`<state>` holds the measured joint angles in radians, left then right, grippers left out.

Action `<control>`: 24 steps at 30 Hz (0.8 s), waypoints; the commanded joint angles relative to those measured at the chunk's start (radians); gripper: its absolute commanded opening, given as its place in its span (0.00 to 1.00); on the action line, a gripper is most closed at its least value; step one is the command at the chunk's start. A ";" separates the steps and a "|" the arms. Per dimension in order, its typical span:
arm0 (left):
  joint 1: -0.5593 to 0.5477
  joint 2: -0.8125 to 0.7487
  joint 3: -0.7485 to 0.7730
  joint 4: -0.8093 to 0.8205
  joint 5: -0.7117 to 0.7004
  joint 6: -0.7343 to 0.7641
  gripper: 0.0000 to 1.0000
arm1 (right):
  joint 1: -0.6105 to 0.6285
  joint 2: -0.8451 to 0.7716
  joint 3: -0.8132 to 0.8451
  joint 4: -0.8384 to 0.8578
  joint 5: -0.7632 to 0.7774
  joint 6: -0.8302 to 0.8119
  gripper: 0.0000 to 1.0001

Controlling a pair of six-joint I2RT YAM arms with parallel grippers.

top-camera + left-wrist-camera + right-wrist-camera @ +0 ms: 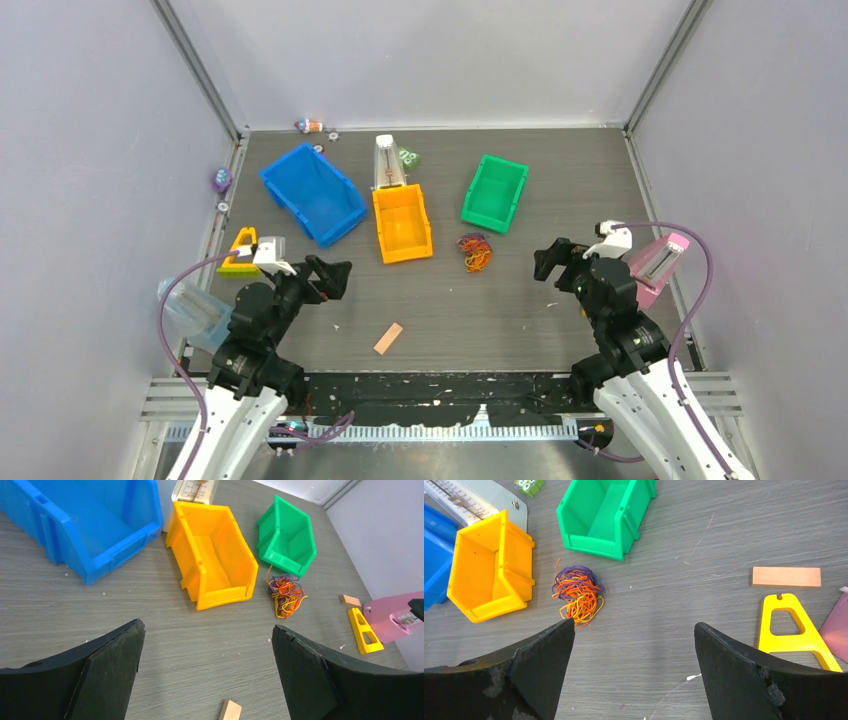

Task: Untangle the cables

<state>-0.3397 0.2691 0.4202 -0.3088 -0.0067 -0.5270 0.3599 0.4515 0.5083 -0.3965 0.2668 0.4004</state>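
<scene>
The cables (pixel 475 252) lie as one small tangle of orange, yellow and purple loops on the grey table, between the orange bin and the green bin. The tangle also shows in the left wrist view (pixel 286 594) and in the right wrist view (pixel 578 594). My left gripper (pixel 335 275) is open and empty, well to the left of the tangle; its jaws (pixel 207 627) stand wide apart over bare table. My right gripper (pixel 548 262) is open and empty, to the right of the tangle; its jaws (pixel 634 625) also stand wide apart.
A blue bin (pixel 312 193), an orange bin (pixel 402 222) and a green bin (pixel 495 193) stand at the back. A white metronome (pixel 388 162) stands behind the orange bin. A pink metronome (pixel 660 262), a yellow wedge (pixel 791 630) and wooden blocks (pixel 786 576) (pixel 388 338) lie around.
</scene>
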 commanded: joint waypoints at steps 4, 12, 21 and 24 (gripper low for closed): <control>-0.001 0.004 -0.014 -0.099 -0.059 -0.097 0.99 | -0.003 0.002 0.047 -0.037 -0.041 0.016 0.95; -0.002 -0.027 -0.177 0.109 0.195 -0.099 0.99 | -0.001 0.173 0.066 0.016 -0.144 -0.023 0.95; -0.145 0.192 -0.164 0.286 0.255 -0.058 0.99 | 0.031 0.421 0.046 0.208 -0.320 -0.037 1.00; -0.225 0.232 -0.160 0.340 0.223 -0.043 0.99 | 0.061 0.489 0.072 0.234 -0.307 -0.045 0.98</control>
<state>-0.4877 0.4664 0.2333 -0.1295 0.2108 -0.6079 0.3904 0.8810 0.5400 -0.2745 -0.0025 0.3759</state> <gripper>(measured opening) 0.991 0.996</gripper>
